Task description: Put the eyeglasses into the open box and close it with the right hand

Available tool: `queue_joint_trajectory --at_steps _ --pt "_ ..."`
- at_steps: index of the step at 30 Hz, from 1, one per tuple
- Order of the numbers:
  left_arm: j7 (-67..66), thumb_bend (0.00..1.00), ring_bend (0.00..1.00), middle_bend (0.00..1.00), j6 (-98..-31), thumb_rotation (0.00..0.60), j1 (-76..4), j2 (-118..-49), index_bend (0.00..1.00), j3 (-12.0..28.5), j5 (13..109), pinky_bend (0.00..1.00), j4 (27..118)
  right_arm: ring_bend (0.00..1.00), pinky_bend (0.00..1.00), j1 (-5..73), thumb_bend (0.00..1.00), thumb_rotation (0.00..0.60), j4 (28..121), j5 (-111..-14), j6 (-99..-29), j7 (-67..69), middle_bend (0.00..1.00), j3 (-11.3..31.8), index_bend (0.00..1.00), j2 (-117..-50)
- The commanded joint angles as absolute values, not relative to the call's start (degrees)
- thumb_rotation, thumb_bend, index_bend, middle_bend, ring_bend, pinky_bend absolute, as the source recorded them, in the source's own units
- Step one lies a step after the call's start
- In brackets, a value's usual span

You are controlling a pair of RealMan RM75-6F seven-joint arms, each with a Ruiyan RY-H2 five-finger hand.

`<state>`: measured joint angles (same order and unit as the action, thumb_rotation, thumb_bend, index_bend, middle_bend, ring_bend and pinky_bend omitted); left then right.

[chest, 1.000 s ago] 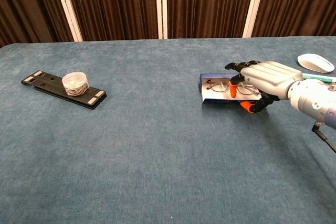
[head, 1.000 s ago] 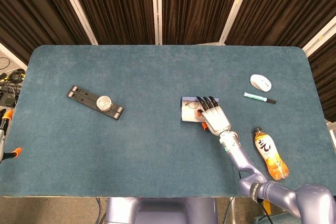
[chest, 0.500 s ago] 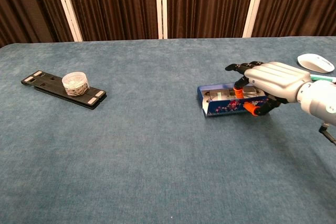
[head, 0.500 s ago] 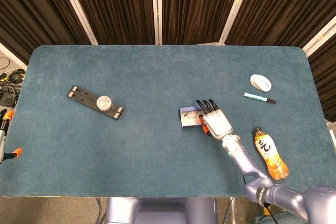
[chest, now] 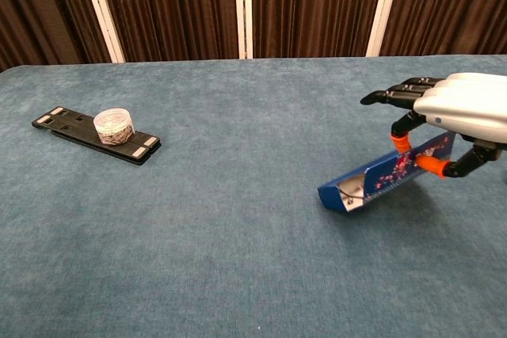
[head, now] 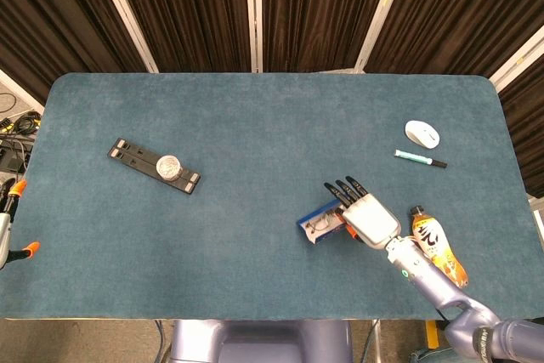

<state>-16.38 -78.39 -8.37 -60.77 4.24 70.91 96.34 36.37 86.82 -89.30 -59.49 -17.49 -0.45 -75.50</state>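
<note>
R hand [chest: 455, 112] grips blue box [chest: 380, 180] at its right end, tilted, gripped end lifted; eyeglasses [head: 320, 225] inside.

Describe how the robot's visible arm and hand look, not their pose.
The right hand has a smooth silver-white shell over its back, black fingers and orange pads on the thumb side. Its forearm is glossy lavender-grey, with a small green mark near the wrist. The left hand is partly in view.
</note>
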Motion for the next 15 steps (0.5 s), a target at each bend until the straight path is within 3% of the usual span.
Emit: queue_joint_trajectory --at_steps 1,15 --pt "-16.42 0.00 0.00 0.00 -78.43 0.600 -8.34 -60.75 0.00 4.20 70.97 0.00 96.41 0.00 0.00 36.94 0.45 0.600 87.85 -89.10 -57.68 -19.74 0.00 -0.70 0.64 -74.96" --pt "-17.04 0.00 0.00 0.00 -77.79 0.600 -8.62 -61.06 0.00 4.39 70.06 0.00 96.03 0.00 0.00 38.63 0.45 0.600 85.55 -87.13 -53.08 -24.58 0.00 -0.34 0.63 -78.66"
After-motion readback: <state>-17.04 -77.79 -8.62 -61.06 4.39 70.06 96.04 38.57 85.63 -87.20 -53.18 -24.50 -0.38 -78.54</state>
